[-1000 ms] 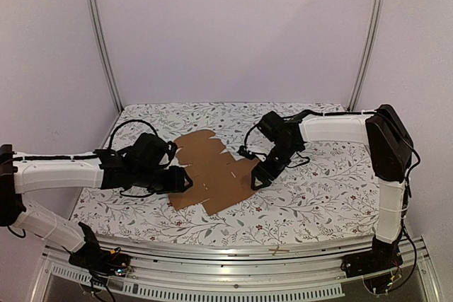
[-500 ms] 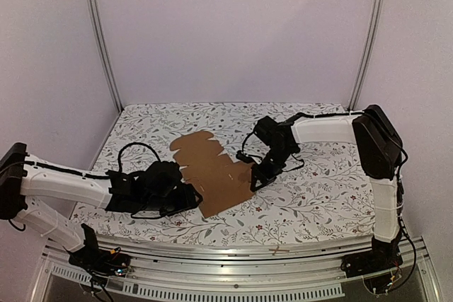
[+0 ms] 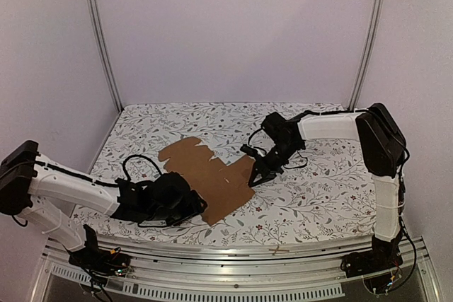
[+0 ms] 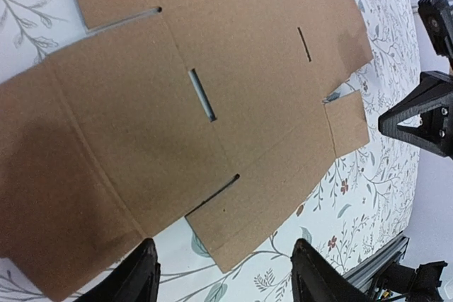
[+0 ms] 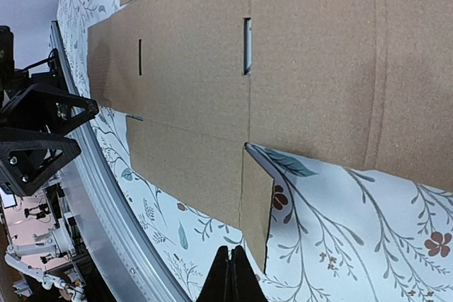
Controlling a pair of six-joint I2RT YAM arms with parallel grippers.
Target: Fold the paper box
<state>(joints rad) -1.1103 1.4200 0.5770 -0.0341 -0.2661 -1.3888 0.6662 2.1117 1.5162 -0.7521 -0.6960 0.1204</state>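
Observation:
The paper box point(image 3: 205, 175) is a flat brown die-cut sheet with slots and creases, lying on the floral table. My left gripper point(image 3: 199, 207) hovers low at its near edge. In the left wrist view the left gripper point(image 4: 226, 277) is open, its fingers point(image 4: 138, 277) straddling a corner of the sheet point(image 4: 177, 104) without touching it. My right gripper point(image 3: 253, 179) sits at the sheet's right side. In the right wrist view the right gripper point(image 5: 230, 277) is shut on nothing, just in front of a small flap point(image 5: 256, 210) that stands up off the cloth.
The floral tablecloth point(image 3: 318, 196) covers the table. A metal rail point(image 3: 233, 249) runs along the near edge, close to the left gripper. Two upright posts point(image 3: 99, 40) stand at the back corners, with white walls behind.
The left arm swung toward the near edge and right along the sheet's front. The right gripper shut. The sheet turned slightly, its far-left end shifting left.

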